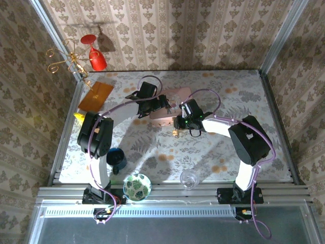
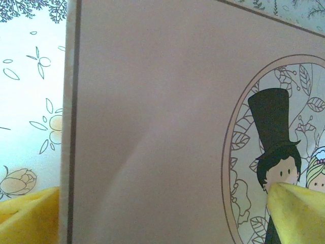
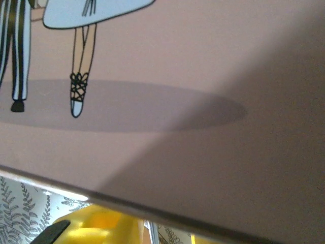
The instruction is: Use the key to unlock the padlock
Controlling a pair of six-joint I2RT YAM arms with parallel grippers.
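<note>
Three walls of striped damask wallpaper point(image 1: 203, 30) closed in the cell, with aluminium posts point(image 1: 277, 35) at its back corners. At far left a gold wire stand point(image 1: 63, 60) and a red goblet point(image 1: 97, 61) were set off the back corner of the worktop point(image 1: 218, 152), whose pale cloth carried fern leaves and orange blooms. On its left side lay an orange card point(image 1: 96, 95), a small yellow object point(image 1: 79, 117) at the edge, a dark blue cup point(image 1: 117, 158) and, at the near rim, a green patterned bowl point(image 1: 137, 186).

Toward the middle the left hand point(image 1: 163, 104) was over the pink box point(image 1: 177, 95). Its wrist view showed yellow fingertips point(image 2: 30, 218) spread wide, one off the lid's edge and the other over the drawn groom in a top hat point(image 2: 277, 142).

Just right of it the right hand point(image 1: 179, 124) was close against the box's near side; it was slightly open, but whether it was holding anything could not be told. A tiny golden bit, apparently a yellow fingertip, sat at the box's near edge just below that hand. A clear glass point(image 1: 189, 179) stood at the near rim.
</note>
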